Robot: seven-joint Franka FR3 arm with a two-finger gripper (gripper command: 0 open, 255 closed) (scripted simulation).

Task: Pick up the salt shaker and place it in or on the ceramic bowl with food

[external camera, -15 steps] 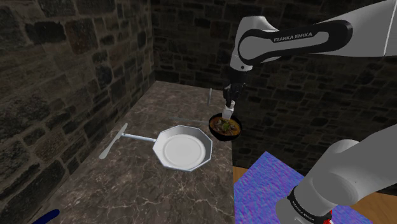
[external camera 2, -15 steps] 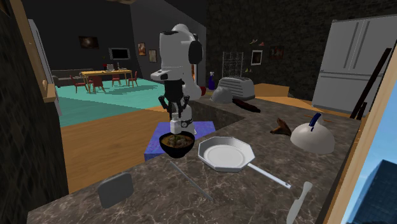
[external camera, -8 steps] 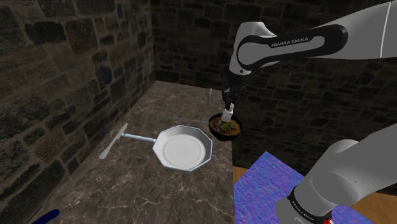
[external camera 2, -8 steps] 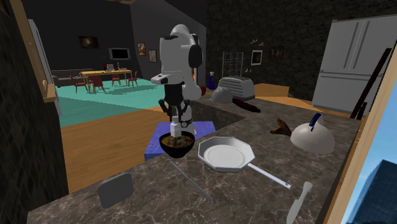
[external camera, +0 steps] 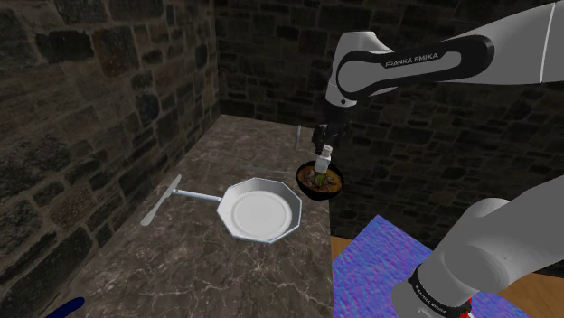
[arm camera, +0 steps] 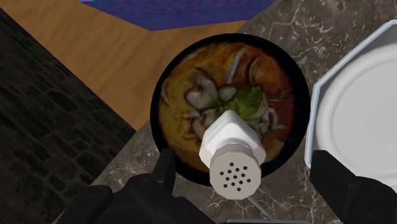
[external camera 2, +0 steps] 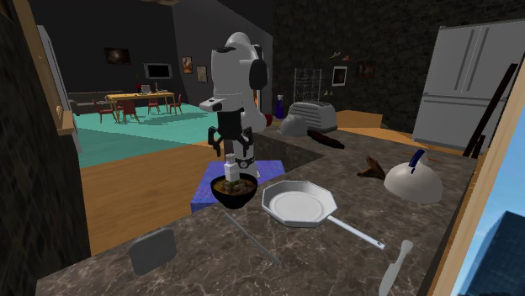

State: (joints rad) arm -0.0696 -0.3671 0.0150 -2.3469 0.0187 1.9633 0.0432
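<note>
The white salt shaker (arm camera: 232, 153) stands on the food inside the dark bowl (arm camera: 156, 121), its perforated cap pointing up at the gripper (external camera: 324, 138). The gripper hovers just above the bowl, its fingers (arm camera: 164, 170) spread wide on either side of the shaker, gripping nothing. An octagonal white pan (external camera: 260, 210) sits just beside the bowl.

The salt shaker (arm camera: 232, 153) hides some food (arm camera: 191, 73) in the bowl (arm camera: 154, 114).
</note>
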